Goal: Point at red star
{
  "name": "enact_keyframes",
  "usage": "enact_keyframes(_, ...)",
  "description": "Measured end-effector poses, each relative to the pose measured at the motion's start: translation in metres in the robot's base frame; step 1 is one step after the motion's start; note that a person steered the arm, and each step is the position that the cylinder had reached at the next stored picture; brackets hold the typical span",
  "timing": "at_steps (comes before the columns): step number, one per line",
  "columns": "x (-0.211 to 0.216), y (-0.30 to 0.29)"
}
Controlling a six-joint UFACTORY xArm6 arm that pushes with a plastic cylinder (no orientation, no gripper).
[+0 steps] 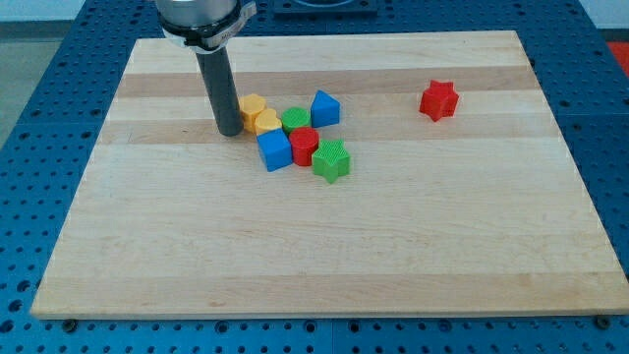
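Observation:
The red star [439, 99] lies alone on the wooden board [324, 246], toward the view's upper right. My tip [229, 131] rests on the board far to the star's left, just left of a yellow block [258, 114]. That block belongs to a cluster near the board's middle: a green block [295, 119], a blue block [325, 107], a blue cube [274, 149], a red block [304, 146] and a green star [332, 160].
The board sits on a blue perforated table [39, 118]. The arm's dark rod [220, 84] comes down from the view's top left.

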State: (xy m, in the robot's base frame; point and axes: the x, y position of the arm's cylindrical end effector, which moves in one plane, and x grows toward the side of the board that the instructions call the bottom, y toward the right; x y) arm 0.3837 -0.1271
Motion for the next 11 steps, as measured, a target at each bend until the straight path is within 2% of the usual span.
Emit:
enact_keyframes(1,-0.004,-0.007)
enact_keyframes(2,-0.023,-0.037)
enact_keyframes(3,-0.063,-0.055)
enact_keyframes(4,-0.092,-0.036)
enact_keyframes(9,-0.107,0.237)
enact_keyframes(10,-0.095,0.263)
enact_keyframes(11,-0.068,0.264)
